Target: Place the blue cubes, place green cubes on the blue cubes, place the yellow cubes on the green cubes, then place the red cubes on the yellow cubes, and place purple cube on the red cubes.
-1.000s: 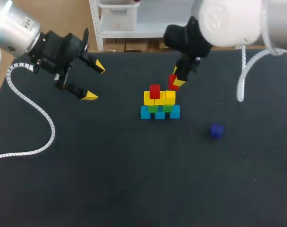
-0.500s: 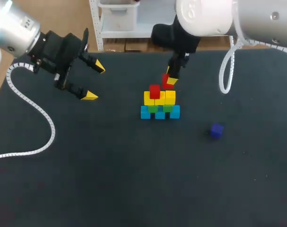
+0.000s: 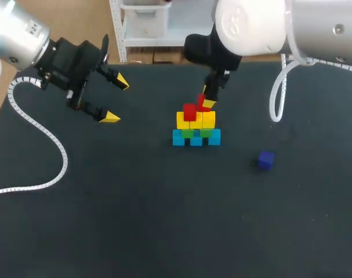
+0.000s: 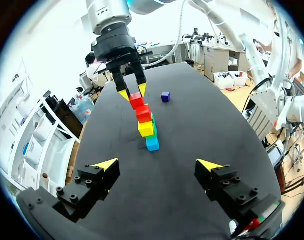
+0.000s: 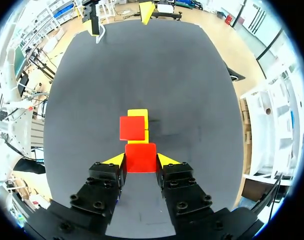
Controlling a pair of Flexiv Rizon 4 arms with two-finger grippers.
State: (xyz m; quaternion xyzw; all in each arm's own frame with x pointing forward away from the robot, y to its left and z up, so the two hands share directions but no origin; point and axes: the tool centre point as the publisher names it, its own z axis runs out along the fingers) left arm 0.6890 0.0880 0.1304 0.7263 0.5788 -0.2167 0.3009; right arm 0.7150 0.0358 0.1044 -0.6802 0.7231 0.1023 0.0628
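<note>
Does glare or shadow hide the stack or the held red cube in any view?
Head view: the stack is evenly lit; only the white shell of the right arm glares. Left wrist view: bright room behind, yet the red cube in the right gripper is plainly lit. Right wrist view: no glare; a faint shadow on the table beside the stack.
</note>
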